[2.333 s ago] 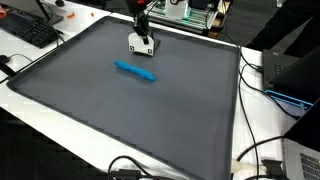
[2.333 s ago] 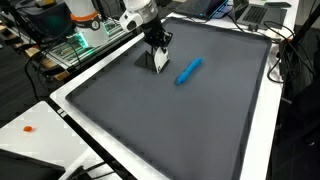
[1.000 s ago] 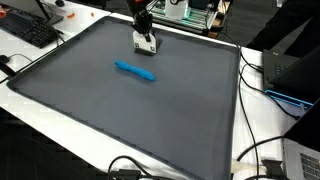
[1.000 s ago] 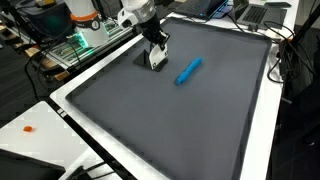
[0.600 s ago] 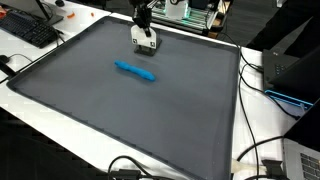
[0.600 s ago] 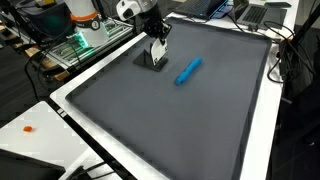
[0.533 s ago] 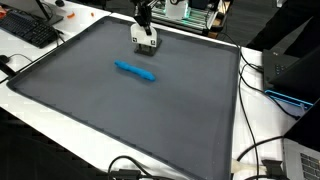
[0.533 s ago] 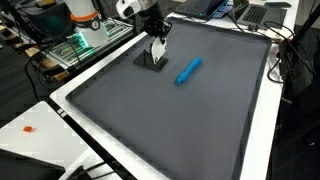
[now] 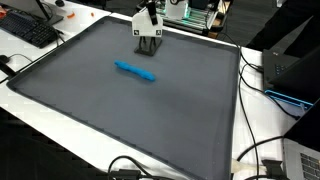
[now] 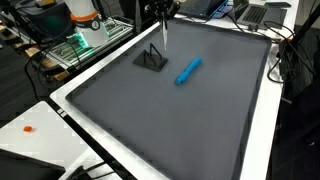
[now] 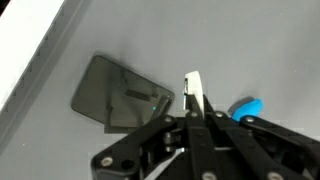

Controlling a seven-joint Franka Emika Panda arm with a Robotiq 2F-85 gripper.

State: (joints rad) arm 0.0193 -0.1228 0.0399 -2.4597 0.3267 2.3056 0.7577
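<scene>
Currently, biggest first: a large dark grey matte mat (image 9: 150, 120) covers most of the white tabletop (image 9: 55, 128), flat and smooth with a slim border. On the mat, right under me, sits a dark grey rectangular stand (image 10: 151, 60) with sharp edges and a raised triangular wire frame. The wrist view shows it too (image 11: 120, 95). Next is a blue rounded stick (image 9: 135, 70), marker-like with a smooth plastic look. It lies flat near the mat's middle, well apart from the stand, with its long axis roughly parallel to two of the mat edges. In the wrist view only its tip (image 11: 247, 107) shows, just off to one side of me. Smallest is a thin white flat piece (image 11: 192, 88), rigid-looking like a card or small plate. It hangs straight down from my gripper (image 11: 195, 128), clear of the mat above the stand, with its long axis vertical. It reads edge-on in an exterior view (image 10: 163, 38). My jaws are pinched fully together on its upper end.
</scene>
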